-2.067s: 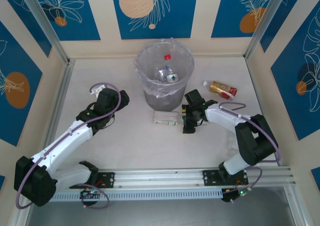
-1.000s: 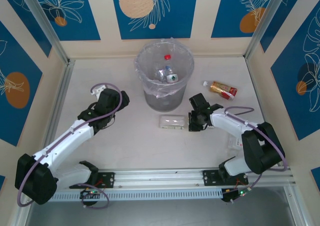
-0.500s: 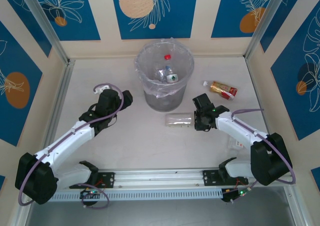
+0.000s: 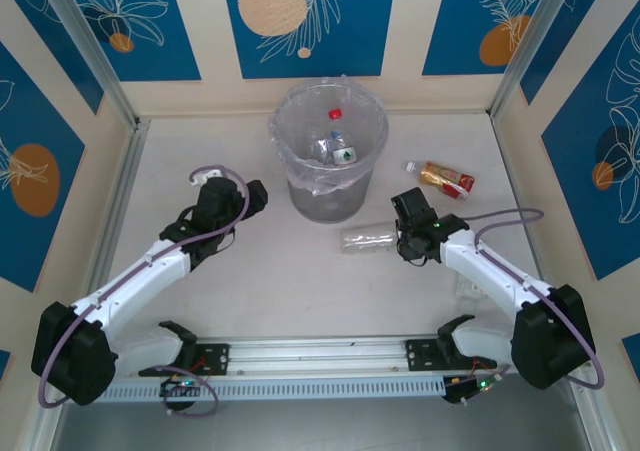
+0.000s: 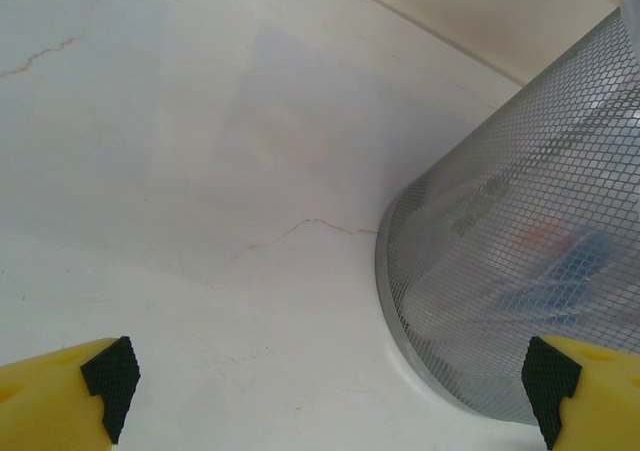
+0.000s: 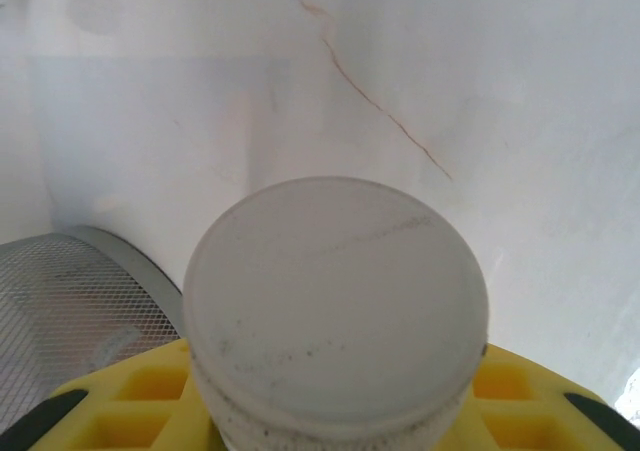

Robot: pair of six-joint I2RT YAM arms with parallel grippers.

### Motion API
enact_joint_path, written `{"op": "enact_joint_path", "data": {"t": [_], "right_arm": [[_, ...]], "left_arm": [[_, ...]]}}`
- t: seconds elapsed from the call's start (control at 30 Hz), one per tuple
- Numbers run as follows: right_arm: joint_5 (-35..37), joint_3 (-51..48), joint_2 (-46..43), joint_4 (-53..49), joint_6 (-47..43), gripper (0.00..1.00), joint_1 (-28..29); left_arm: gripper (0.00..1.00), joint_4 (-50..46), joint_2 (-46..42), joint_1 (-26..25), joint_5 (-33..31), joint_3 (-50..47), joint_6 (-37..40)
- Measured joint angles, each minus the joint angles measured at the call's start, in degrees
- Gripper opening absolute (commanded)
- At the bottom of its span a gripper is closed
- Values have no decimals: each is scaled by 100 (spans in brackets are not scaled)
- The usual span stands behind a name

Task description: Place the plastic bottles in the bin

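The pale, veined tabletop (image 4: 250,281) is walled in by blue leaf-patterned panels (image 4: 305,16). Nearest, the right gripper (image 4: 408,243) pinches a clear bottle (image 4: 368,239) held sideways; its wrist camera shows the round whitish end (image 6: 335,301) that the overhead view misses. The left gripper (image 4: 245,199) is spread wide beside the bin (image 4: 325,199), whose mesh wall (image 5: 520,241) shows in its wrist view. Farther off, bottles (image 4: 335,149) lie inside the bin, and a red-labelled bottle (image 4: 445,179) lies to its right.

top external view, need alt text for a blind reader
The right arm grips a clear plastic bottle sideways in its jaws, just in front of the grey bin, which already holds bottles. A red-labelled bottle lies on the table right of the bin, and the left arm has its jaws open at the bin's left.
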Motion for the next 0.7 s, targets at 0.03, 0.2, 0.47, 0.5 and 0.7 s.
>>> {"op": "enact_joint_path", "data": {"t": [0.03, 0.2, 0.47, 0.5, 0.7], "right_arm": [[90, 0, -68, 15, -190, 0, 0], [509, 0, -579, 341, -1204, 0, -26], [743, 0, -1169, 667, -2761, 0, -245], [726, 0, -1222, 682, -2994, 0, -323], [214, 79, -1429, 699, -4264, 0, -922]], "left_arm": [[100, 0, 0, 0, 0, 0, 2], [100, 15, 0, 0, 85, -9, 9], [99, -50, 11, 0, 476, 177, 199], [100, -42, 13, 0, 527, 214, 208], [99, -46, 44, 0, 726, 295, 332]]}}
